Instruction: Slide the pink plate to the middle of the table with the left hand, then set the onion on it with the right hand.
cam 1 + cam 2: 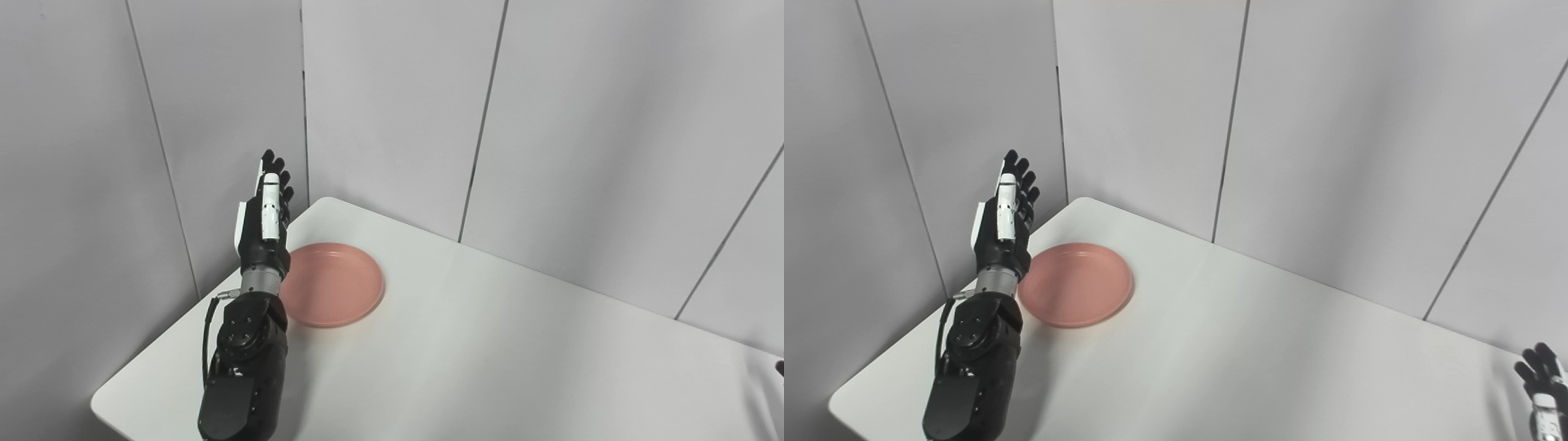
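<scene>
A round pink plate (331,283) lies flat near the far left corner of the white table (490,343). My left hand (264,214) is raised just left of the plate, fingers straight and together, pointing up, holding nothing. Its wrist hides the plate's left rim. My right hand (1542,383) shows only at the lower right edge of the right eye view, fingers spread and empty. No onion is in either view.
Grey wall panels (551,122) stand close behind the table and along its left side. The table's left corner edge (107,401) is near my left forearm (245,367).
</scene>
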